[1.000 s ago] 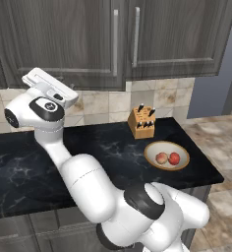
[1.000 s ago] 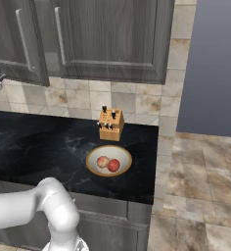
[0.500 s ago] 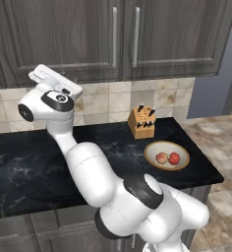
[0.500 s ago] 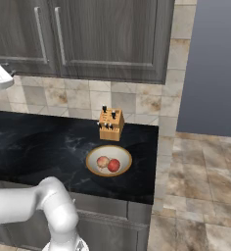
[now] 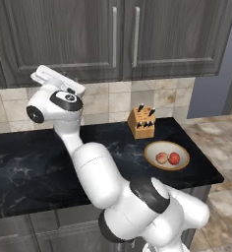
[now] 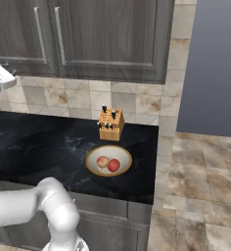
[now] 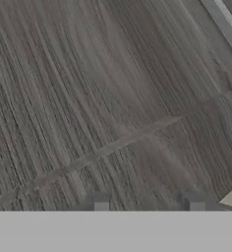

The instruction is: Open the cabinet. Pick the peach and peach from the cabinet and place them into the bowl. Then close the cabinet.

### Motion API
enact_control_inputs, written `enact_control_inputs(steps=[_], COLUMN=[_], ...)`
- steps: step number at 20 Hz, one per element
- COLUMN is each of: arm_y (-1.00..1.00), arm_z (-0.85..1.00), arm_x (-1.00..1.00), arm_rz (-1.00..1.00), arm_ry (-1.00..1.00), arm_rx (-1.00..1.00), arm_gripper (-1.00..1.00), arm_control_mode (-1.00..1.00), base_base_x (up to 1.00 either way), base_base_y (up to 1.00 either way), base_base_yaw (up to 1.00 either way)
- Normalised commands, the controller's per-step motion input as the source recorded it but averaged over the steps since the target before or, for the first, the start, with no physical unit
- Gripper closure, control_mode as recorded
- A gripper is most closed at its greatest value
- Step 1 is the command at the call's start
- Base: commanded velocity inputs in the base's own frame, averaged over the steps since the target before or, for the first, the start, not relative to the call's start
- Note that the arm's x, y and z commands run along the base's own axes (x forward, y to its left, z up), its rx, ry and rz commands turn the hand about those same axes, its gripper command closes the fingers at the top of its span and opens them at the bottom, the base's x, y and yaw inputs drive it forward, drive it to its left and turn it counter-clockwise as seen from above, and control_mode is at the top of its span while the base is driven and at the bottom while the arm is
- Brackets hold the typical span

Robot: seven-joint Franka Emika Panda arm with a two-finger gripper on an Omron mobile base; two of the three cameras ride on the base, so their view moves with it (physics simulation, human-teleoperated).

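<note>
The hand (image 7: 147,203) has risen, empty, facing the cabinet (image 7: 113,98) door.

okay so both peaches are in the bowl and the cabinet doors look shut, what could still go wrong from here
1. The pincer sits right against the cabinet door with its jaws apart and nothing between them; a careless pull-back could scrape the panel or catch a handle.
2. The arm reaches high over the counter. A wide swing down might clip the knife block or the bowl holding the peaches.
</note>
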Motion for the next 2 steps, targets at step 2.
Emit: enact_control_inputs(steps=[2], arm_y=[-0.12], arm_z=[0.0], arm_x=[-0.38], arm_rz=[0.07], arm_ry=[0.0], arm_rx=[-0.01], arm_gripper=[-1.0], arm_control_mode=[-1.0], base_base_x=[0.0], base_base_y=[0.0], base_base_yaw=[0.0])
